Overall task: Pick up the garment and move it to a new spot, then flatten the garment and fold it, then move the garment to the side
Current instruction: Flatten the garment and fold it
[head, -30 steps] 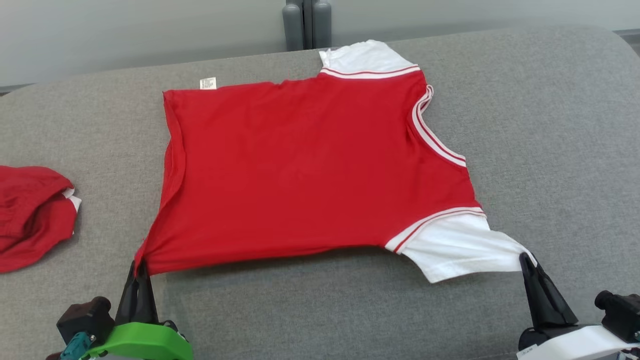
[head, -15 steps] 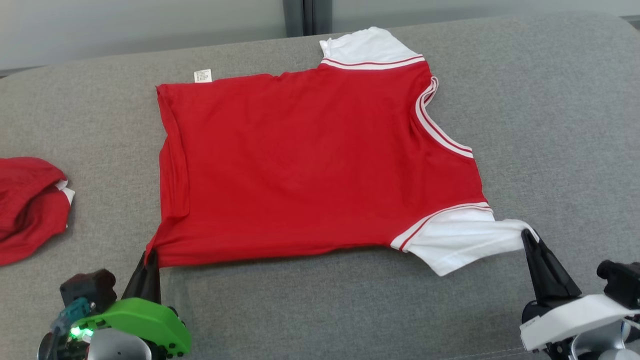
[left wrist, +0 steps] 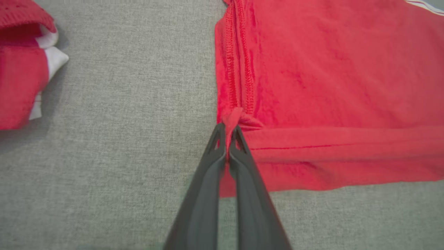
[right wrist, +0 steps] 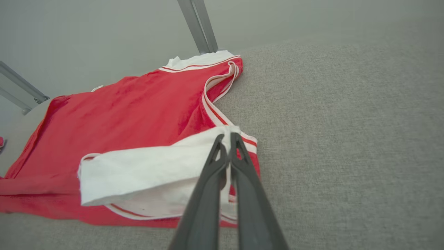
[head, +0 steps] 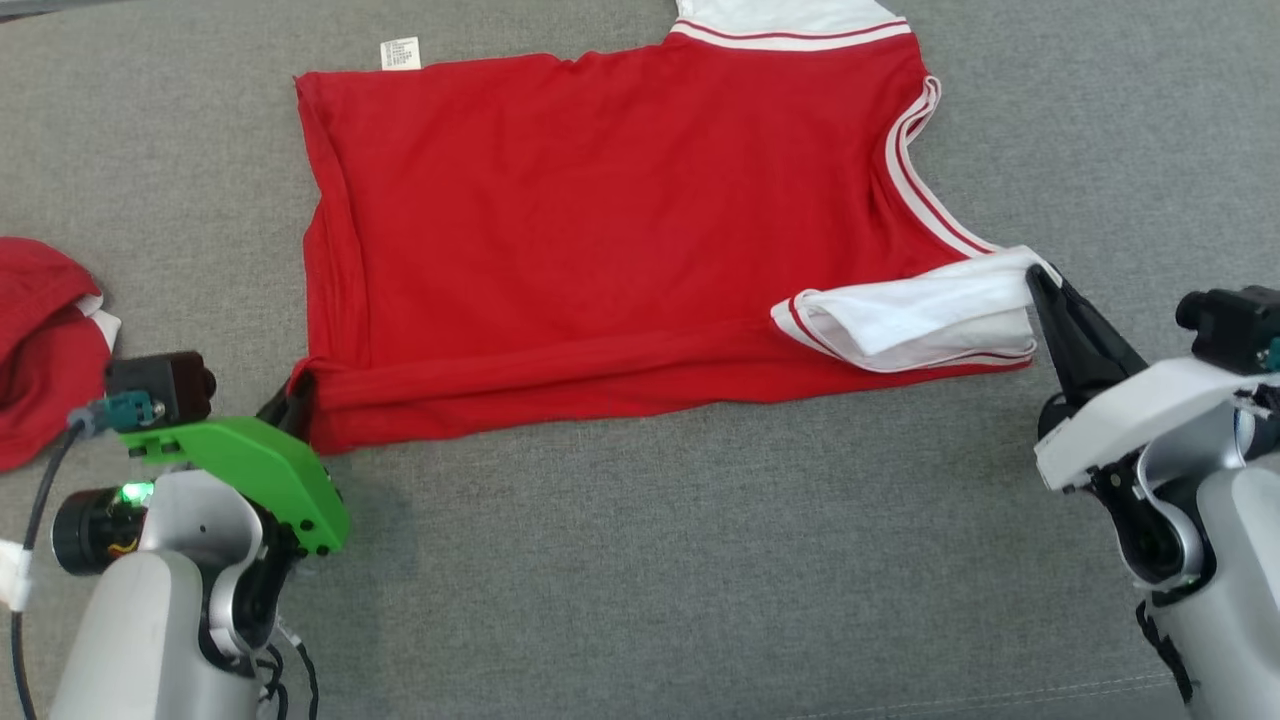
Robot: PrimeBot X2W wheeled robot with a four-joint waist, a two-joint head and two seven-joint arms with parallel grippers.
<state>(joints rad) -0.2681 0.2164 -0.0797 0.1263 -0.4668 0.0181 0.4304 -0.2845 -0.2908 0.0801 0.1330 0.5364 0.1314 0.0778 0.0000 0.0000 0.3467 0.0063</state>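
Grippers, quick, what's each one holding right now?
Left gripper: closed on the red shirt at its hem corner.
Right gripper: closed on the shirt's white sleeve.

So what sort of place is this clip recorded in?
Probably a bare lab or test room: a wide grey fabric-covered surface, a plain pale wall with grey metal posts behind it, and a red shirt beside another red garment.

— Where is there open room on the grey surface [head: 650, 580]?
— A wide bare band along the near edge; the right side past the garment [head: 600, 200] is bare too.
— What blocks?
— A bunched red cloth [head: 40, 350] at the left edge; grey posts [right wrist: 198, 24], seemingly just beyond the far edge.
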